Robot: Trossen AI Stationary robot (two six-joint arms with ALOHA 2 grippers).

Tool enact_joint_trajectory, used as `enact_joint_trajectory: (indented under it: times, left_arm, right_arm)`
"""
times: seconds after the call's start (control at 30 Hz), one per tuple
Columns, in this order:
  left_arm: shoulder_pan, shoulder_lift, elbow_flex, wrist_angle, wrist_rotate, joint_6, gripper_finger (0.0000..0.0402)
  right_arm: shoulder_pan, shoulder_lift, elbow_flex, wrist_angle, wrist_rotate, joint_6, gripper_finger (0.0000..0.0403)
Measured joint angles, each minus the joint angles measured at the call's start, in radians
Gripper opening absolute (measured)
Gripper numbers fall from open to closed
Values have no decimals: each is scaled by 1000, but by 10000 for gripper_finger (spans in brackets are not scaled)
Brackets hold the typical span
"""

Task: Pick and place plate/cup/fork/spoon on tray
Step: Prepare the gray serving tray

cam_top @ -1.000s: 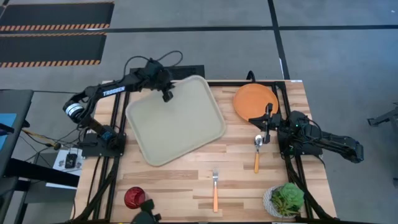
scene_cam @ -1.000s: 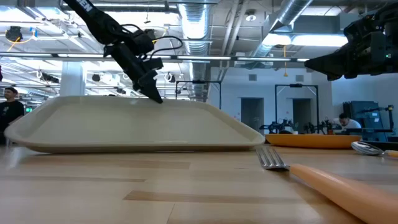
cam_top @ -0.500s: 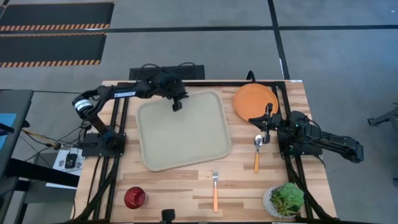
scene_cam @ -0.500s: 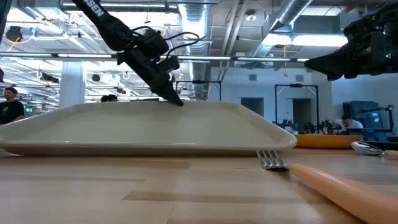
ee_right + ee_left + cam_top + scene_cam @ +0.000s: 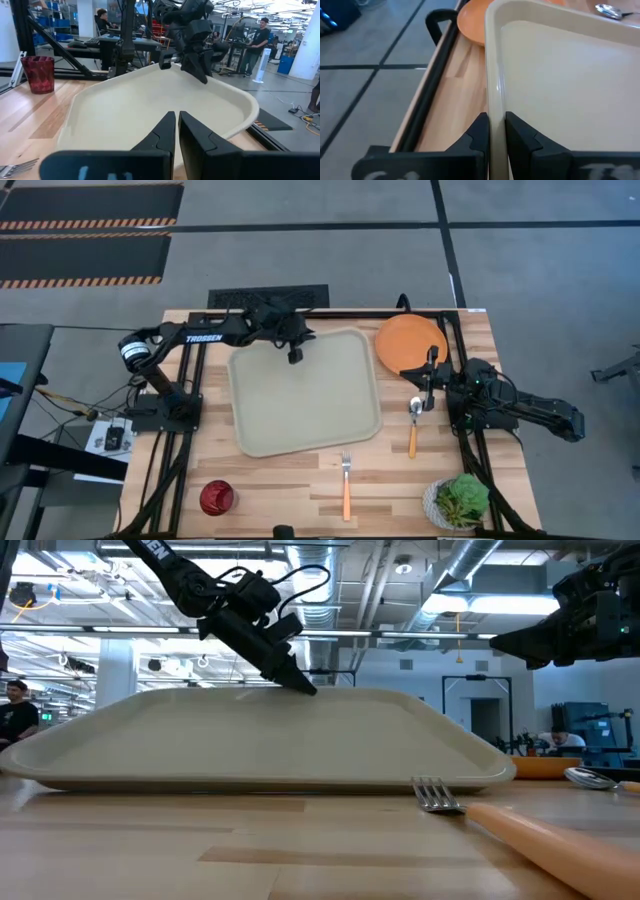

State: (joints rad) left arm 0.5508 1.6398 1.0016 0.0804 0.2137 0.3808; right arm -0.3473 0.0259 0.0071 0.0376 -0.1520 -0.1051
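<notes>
The large pale grey-green rectangular tray lies mid-tabletop, its far rim pinched by the left tool; the round flat orange plate lies just beside the right tool, fingers nearly together on nothing, as its wrist view shows.

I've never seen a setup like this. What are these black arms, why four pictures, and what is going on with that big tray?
These are two robot arms at a wooden table, filmed from overhead, from table level, and from each wrist. The left gripper is shut on the rim of the tray; its wrist picture shows both fingers pinching that edge. The right gripper waits, nearly shut and empty, near the plate and above the spoon. The fork, the cup and a potted plant lie nearer the table's front edge. Nothing is on the tray yet.
</notes>
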Motion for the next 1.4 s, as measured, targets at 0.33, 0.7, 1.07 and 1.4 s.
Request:
enact_joint_trajectory:
  times: [0.33, 0.7, 1.07, 1.4]
  left_arm:
    - [-8, 166, 93, 16, 8, 24, 23]
    - [-14, 196, 180, -156, 5, 102, 23]
    - [-10, 296, 178, -105, -9, 108, 23]
    - [-3, 320, 178, -48, 31, 96, 23]
  right_arm:
    - [0, 0, 0, 0, 1, 0, 47]
    - [0, 0, 0, 0, 3, 0, 47]
    - [0, 0, 0, 1, 3, 0, 47]
    - [0, 0, 0, 0, 3, 0, 47]
